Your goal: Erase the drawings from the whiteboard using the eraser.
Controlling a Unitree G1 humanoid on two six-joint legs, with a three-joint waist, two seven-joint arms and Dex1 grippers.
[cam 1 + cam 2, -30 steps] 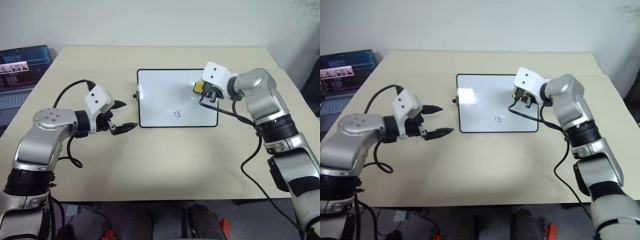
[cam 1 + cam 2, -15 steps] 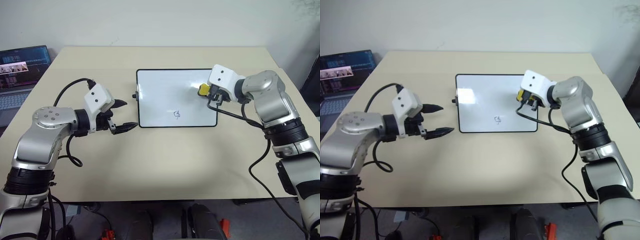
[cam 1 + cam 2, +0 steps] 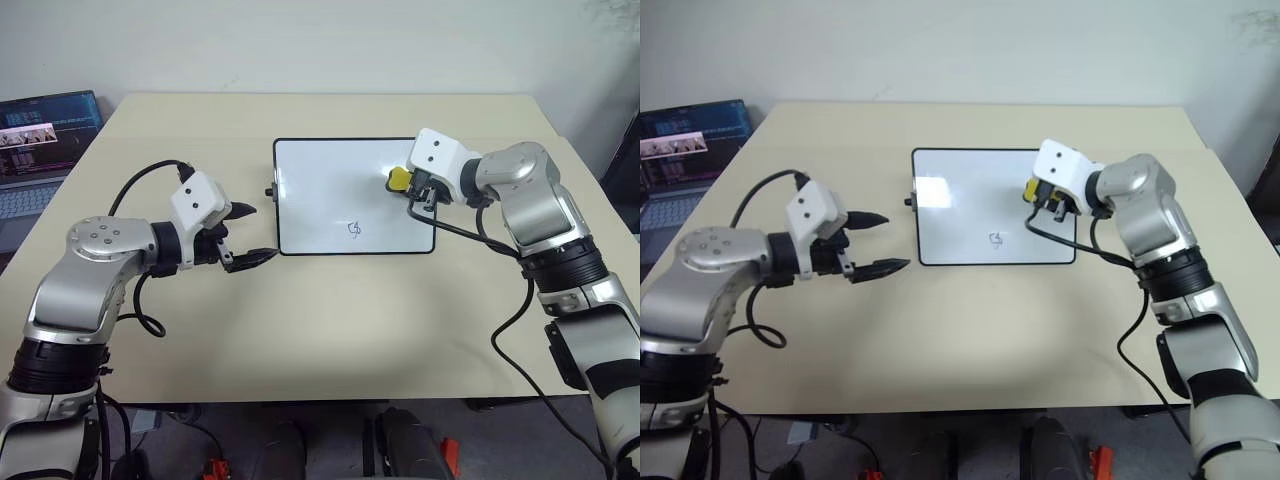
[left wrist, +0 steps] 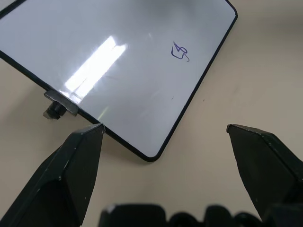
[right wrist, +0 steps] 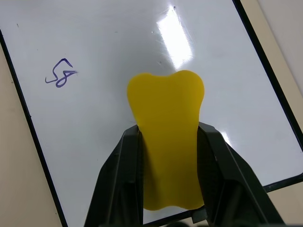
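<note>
Right gripper, fingers clamping the yellow eraser, is hovering over the whiteboard by its right edge, mid-bench. The one remaining drawing is lying leftward, toward the board's near edge. Left gripper, fingers wide and empty, is waiting beside the board's near-left corner on the beige bench.

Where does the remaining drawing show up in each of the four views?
Left eye view: drawing low on the whiteboard, near its front edge.
Right eye view: same spot, below-left of the eraser.
Left wrist view: upper right, by the board's edge.
Right wrist view: upper left, beside the eraser held in the right end effector.
Shared landmark: the board's black frame nearest the drawing.
</note>
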